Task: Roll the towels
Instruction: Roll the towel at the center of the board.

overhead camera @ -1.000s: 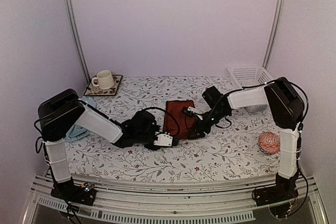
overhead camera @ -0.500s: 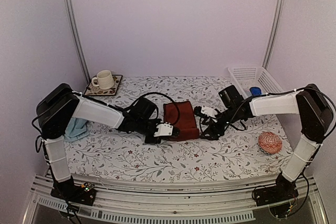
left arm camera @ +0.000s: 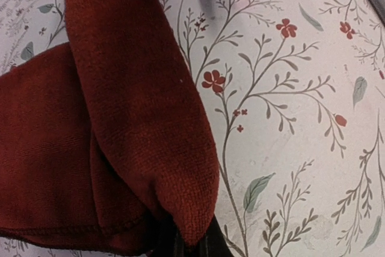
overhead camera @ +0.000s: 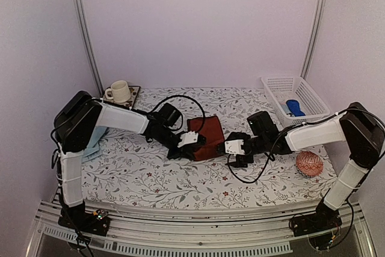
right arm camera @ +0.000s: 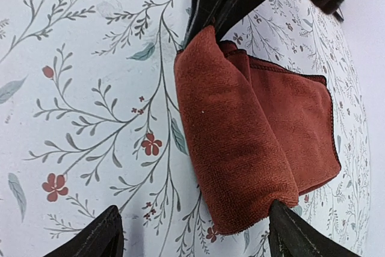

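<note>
Your bench [overhead camera: 150,179], under its flowered cloth, carries everything, and both arms reach in low over its middle because that is where the work is. The maroon towel [overhead camera: 204,136] lies there, its near edge turned over into a thick fold that runs between the two claws; the rest of it is flat behind the fold, so by my reading the roll is barely begun. Your left claw [overhead camera: 187,148] is clamped together on one end of that fold [left arm camera: 138,118], which the left wrist view shows running straight down into the pinch, likely to pin that end so the fold does not spring open. Your right claw [overhead camera: 228,154] sits at the other end with its fingers [right arm camera: 96,233] spread wide and nothing in them. The right wrist view shows the fold's end [right arm camera: 240,136] lying between them, though you cannot tell whether the far finger touches the cloth. That looks like a stance for taking a fresh hold, so both ends can turn together. The pale blue towel [overhead camera: 95,147] is bunched at the bench's left edge, partly hidden behind the left arm and well apart from both claws, not yet rolled. At the back right a white basket [overhead camera: 274,82] holds a small blue object [overhead camera: 293,108]. A patterned ball [overhead camera: 309,164] rests near the right arm, and a mug [overhead camera: 118,91] stands in the back left corner.
</note>
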Tool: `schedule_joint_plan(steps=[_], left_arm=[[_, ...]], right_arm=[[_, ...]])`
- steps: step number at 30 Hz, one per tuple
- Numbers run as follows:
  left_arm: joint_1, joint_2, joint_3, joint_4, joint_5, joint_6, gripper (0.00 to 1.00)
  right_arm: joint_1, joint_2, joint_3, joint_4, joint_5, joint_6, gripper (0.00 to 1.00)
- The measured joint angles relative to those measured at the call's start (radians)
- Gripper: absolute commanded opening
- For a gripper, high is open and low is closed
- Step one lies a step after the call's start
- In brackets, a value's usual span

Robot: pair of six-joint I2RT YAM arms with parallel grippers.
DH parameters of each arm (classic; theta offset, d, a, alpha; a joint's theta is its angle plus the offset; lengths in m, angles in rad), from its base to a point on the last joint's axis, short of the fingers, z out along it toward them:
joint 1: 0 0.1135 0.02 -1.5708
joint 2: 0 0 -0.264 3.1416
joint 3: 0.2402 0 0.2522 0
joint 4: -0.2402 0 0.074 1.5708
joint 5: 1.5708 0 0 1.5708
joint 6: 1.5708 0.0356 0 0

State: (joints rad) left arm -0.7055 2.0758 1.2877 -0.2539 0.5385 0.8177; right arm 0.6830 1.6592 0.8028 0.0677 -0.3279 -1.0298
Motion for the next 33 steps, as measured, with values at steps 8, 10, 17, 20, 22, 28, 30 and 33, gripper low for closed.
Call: schedule_joint_plan(steps=[8, 10, 17, 20, 22, 28, 30, 33], left_arm=[[0.008, 0.001, 0.014, -0.042, 0.035, -0.018, 0.0], [0.008, 0.001, 0.018, -0.05, 0.039, -0.02, 0.0], [0.005, 0.001, 0.023, -0.06, 0.038, -0.023, 0.0], [0.004, 0.001, 0.023, -0.061, 0.038, -0.026, 0.0], [0.003, 0.001, 0.023, -0.062, 0.039, -0.027, 0.0], [0.003, 0.001, 0.023, -0.074, 0.05, -0.03, 0.0], [0.003, 0.001, 0.023, -0.078, 0.057, -0.031, 0.0], [0.003, 0.001, 0.023, -0.083, 0.065, -0.031, 0.0]], right_arm=[[0.016, 0.049, 0.0, 0.097, 0.096, -0.037, 0.84], [0.016, 0.027, -0.019, 0.113, 0.109, -0.035, 0.85], [0.005, -0.138, -0.06, 0.097, 0.057, -0.023, 0.86], [0.006, -0.139, -0.051, 0.088, 0.03, -0.028, 0.86], [0.011, -0.124, -0.05, 0.085, 0.016, -0.031, 0.86], [0.024, 0.009, -0.003, 0.084, 0.007, -0.03, 0.86], [0.024, 0.05, 0.009, 0.088, 0.015, -0.032, 0.85], [0.024, 0.079, 0.012, 0.092, 0.019, -0.035, 0.84]])
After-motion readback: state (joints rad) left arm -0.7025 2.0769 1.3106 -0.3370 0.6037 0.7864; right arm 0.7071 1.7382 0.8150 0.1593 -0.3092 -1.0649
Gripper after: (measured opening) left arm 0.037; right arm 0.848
